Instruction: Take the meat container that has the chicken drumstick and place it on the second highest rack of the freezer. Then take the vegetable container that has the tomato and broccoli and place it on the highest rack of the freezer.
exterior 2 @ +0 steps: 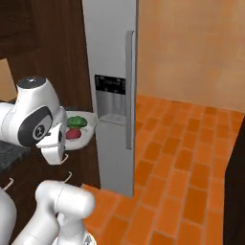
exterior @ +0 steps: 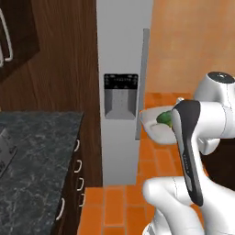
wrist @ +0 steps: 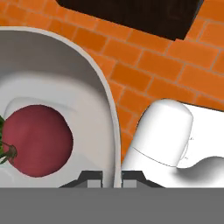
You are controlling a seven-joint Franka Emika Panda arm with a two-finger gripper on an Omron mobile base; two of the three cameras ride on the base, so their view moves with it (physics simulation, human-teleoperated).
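Evidently pinched by the rim between the nearly closed jaws of the gripper [wrist: 111,183], vegetable container [wrist: 57,105] carried level in mid-air in front of the closed freezer [exterior 2: 111,62], tomato [wrist: 37,140] and broccoli [exterior 2: 76,121] kept from spilling.

Dish [exterior 2: 88,130] held in the air in front of the freezer [exterior 2: 110,52] door, above the floor [exterior 2: 182,158]. Tomato [exterior 2: 72,134] and broccoli [exterior 2: 76,122] side by side in dish. Desk [exterior: 36,151] left of freezer.
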